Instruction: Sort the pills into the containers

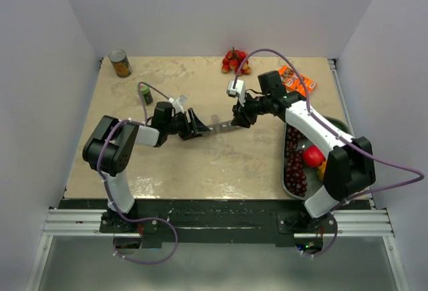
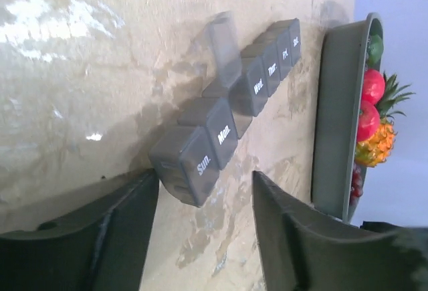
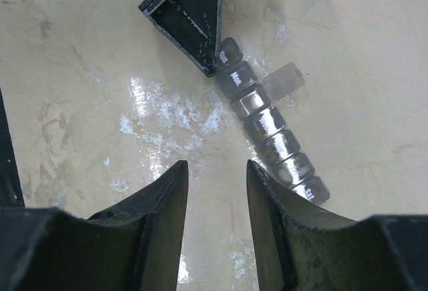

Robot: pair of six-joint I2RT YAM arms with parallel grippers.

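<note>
- The beige marbled tabletop (image 1: 200, 164) carries everything. Glare washes out patches of it in both wrist views.
- A grey tray (image 2: 334, 117) of fruit (image 2: 371, 87) sits at the tabletop's right edge. From above, the right arm (image 1: 314, 127) hides part of it, and the left wrist view cuts off one end.
- The containers (image 2: 221, 127) lie mid-tabletop between the two arms, in one row marked "Sun." to "Sat.".
- The left arm's fingers (image 2: 114, 237) are spread, with the "Sun." end between their tips. I cannot tell whether they touch it.
- The right arm's fingers (image 3: 160, 224) are spread with nothing between them, over bare tabletop just beside the "Sat." end.
- A tin can (image 1: 120, 63) and a green bottle (image 1: 145, 94) stand at the back left, well apart from the containers.
- The third lid (image 2: 224, 43) stands up. The inside of that compartment is unclear.
</note>
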